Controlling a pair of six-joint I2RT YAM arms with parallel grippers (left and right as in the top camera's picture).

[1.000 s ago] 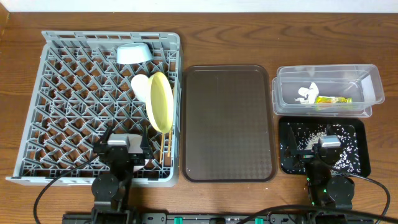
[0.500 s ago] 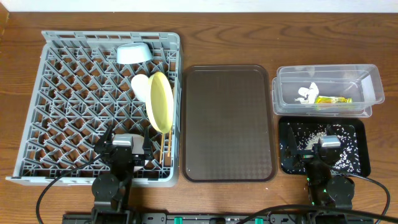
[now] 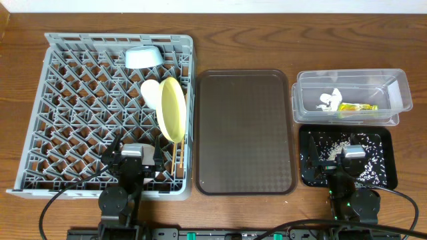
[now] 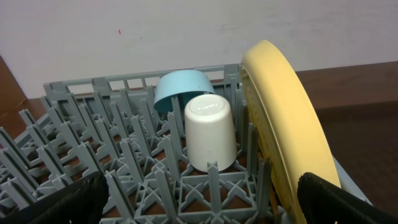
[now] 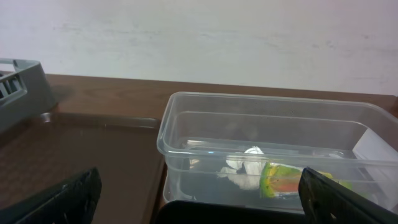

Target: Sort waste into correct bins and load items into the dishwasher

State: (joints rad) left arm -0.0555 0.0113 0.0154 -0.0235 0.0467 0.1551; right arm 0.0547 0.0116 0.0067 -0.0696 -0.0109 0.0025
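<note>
The grey dishwasher rack (image 3: 67, 100) holds the yellow plate (image 3: 172, 110) on edge, the cream cup (image 3: 151, 92) beside it, the light blue bowl (image 3: 143, 57) at the back and the chopsticks (image 3: 175, 159) near the front. My left gripper (image 3: 131, 159) stands open over the rack's front edge. In the left wrist view the cup (image 4: 210, 130), bowl (image 4: 177, 87) and plate (image 4: 280, 124) lie ahead of the empty jaws. The clear tub (image 3: 400, 87) contains the tissue (image 3: 328, 100) and wrapper (image 3: 357, 107). White crumbs (image 3: 327, 150) lie in the black tray (image 3: 393, 160), under my open right gripper (image 3: 351, 160).
A large brown serving tray (image 3: 243, 130) lies between the rack and the two bins. Both arm bases sit at the table's front edge. In the right wrist view the clear tub (image 5: 186, 130) stands just ahead, with the brown tray (image 5: 81, 155) to its left.
</note>
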